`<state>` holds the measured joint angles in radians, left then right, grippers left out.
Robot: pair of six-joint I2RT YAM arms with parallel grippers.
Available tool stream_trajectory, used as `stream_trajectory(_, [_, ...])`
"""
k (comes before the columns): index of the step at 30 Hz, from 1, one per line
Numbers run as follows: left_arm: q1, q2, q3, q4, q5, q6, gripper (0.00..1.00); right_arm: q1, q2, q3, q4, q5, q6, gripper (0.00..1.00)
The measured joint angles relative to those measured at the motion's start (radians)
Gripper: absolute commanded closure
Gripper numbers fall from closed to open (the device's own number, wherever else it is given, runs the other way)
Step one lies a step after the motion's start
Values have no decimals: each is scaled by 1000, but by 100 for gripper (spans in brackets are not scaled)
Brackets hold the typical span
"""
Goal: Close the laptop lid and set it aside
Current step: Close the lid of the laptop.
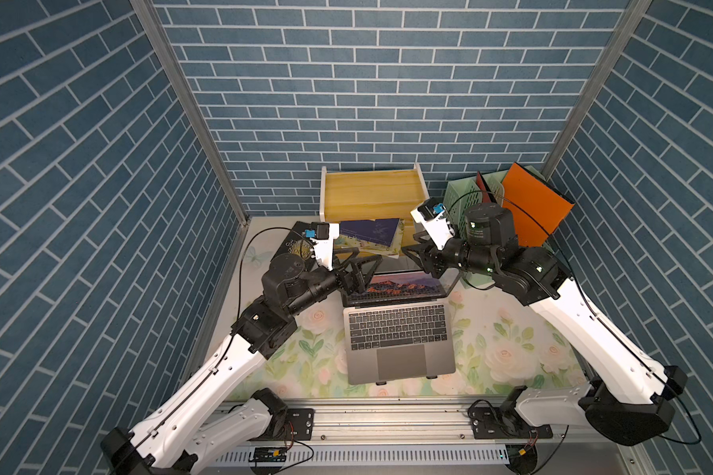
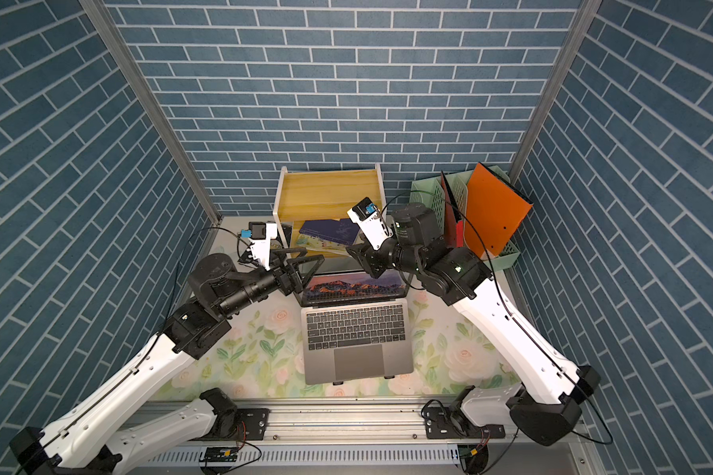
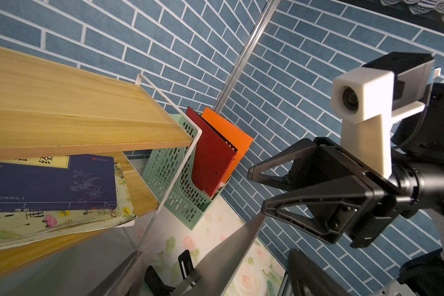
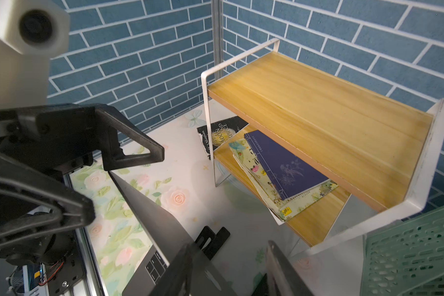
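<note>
1. The laptop (image 1: pixel 400 349) sits centrally on the desk (image 1: pixel 511 337) near its front edge, with the laptop lid (image 1: pixel 400 286) raised.
2. Left hand (image 4: pixel 123 183) straddles one top lid corner, spread wide; right hand (image 3: pixel 256 191), half-spread, is beside the other — neither grasps.
3. Likely stiff, slick metal — best pushed at the top edge.

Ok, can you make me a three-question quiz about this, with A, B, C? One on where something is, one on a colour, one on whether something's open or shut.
1. Where on the wooden rack is the dark blue book? A top shelf; B lower shelf; C hanging off its side.
2. What colour is the biggest folder in the green holder? A orange; B yellow; C white.
3. The laptop lid is: A shut flat; B open; C taken off.
Answers: 1 B, it lies under the top board. 2 A, it is bright orange. 3 B, its mountain screen shows.
</note>
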<state>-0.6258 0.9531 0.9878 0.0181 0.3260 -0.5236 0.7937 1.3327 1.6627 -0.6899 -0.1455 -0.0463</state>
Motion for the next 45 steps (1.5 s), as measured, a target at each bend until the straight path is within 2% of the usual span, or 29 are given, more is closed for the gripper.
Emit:
stream_trajectory(9, [0, 1, 3, 1, 15, 9, 10, 0, 23, -25, -60, 2, -11, 77])
stream_trajectory(16, [-8, -7, -2, -3, 39, -12, 9, 8, -4, -109, -61, -2, -3, 86])
stream_trajectory(25, [-8, -61, -5, -2, 44, -66, 10, 24, -69, -171, -49, -17, 6, 89])
stream_trajectory(31, [-8, -85, -51, 70, 103, -176, 13, 43, -134, -242, -31, -39, 38, 89])
stream_trajectory(37, [-8, -126, -100, 97, 97, -276, 36, 67, -190, -314, -14, -55, 77, 89])
stream_trajectory(45, [-8, -195, -109, 34, -1, -369, 40, 90, -239, -438, -38, -78, 130, 89])
